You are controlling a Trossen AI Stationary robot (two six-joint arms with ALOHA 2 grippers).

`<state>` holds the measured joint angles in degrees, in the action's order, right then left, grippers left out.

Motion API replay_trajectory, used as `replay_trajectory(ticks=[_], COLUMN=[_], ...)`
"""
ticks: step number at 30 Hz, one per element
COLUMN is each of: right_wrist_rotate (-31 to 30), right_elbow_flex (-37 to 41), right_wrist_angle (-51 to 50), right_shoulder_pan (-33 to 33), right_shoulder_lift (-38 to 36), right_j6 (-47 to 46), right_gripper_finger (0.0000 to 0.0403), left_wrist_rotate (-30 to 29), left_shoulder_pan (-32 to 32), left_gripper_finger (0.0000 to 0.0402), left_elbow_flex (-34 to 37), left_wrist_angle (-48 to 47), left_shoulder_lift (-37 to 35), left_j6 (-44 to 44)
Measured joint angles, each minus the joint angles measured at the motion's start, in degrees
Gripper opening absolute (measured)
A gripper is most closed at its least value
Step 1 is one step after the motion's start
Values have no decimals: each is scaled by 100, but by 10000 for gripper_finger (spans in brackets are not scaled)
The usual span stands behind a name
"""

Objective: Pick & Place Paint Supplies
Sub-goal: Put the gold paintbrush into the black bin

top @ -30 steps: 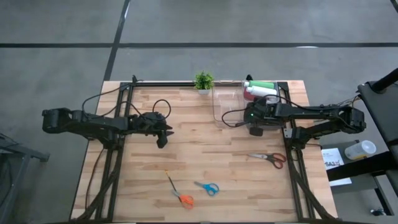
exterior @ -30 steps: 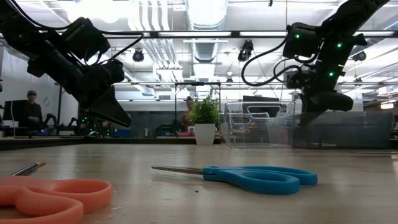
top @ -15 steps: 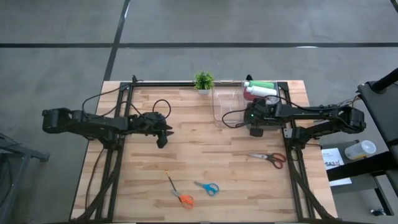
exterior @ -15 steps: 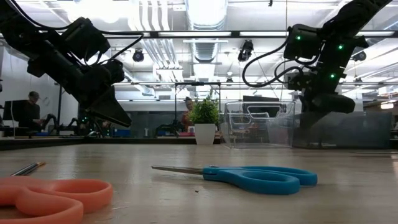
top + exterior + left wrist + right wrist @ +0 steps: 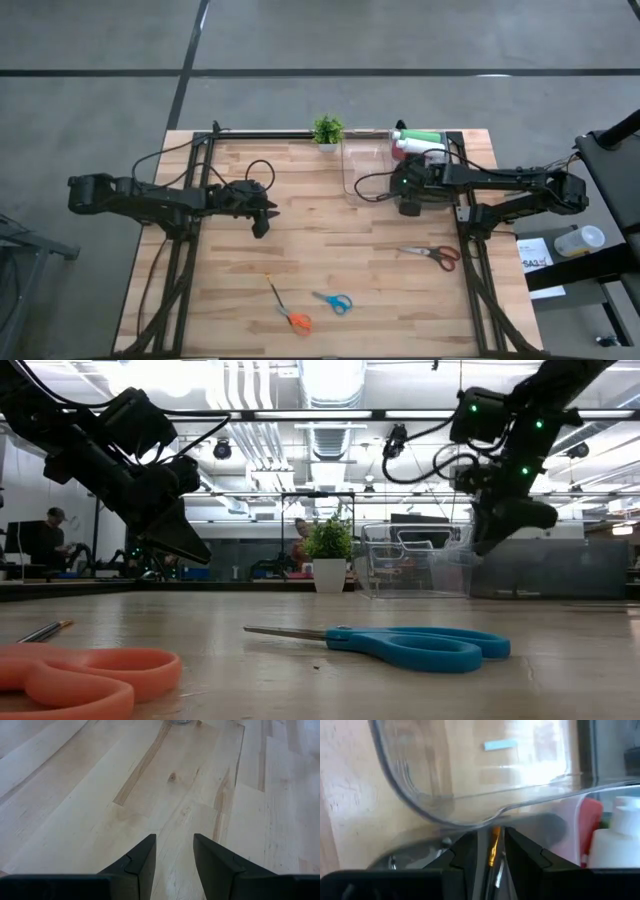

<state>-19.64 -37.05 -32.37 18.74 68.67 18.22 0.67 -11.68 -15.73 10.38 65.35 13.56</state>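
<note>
Dark grey bin sits directly beneath the right gripper, whose slightly parted fingers straddle a thin brush lying lengthwise between them, above brushes already inside.

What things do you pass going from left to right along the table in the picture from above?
Left claw → orange-handled scissors → small green potted plant → blue-handled scissors → clear plastic bin → red-handled scissors.
</note>
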Motion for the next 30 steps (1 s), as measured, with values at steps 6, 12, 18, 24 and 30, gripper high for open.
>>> replay_trajectory(ticks=[6,12,18,24,30], right_wrist_rotate=[-61,-292,-302,-298,-291], right_elbow_flex=[-566,-1098,-1549,-1818,-1602], right_wrist_angle=[-597,-1053,-1385,-1303,-396], right_shoulder_pan=[-70,-430,-977,-1866,-2799], right_shoulder_lift=[-5,-5,-5,-7,-7], right_j6=[-104,-569,-1668,-3186,-4806], right_gripper_finger=[93,93,93,93,93], left_wrist_rotate=[2,1,1,2,1], left_shoulder_pan=[0,0,-4,-4,-4], left_gripper_finger=[139,139,139,139,138], left_elbow_flex=[0,0,0,0,0], left_wrist_angle=[1,-1,0,-1,0], left_shoulder_lift=[1,0,0,-1,0], left_j6=[0,0,0,0,0])
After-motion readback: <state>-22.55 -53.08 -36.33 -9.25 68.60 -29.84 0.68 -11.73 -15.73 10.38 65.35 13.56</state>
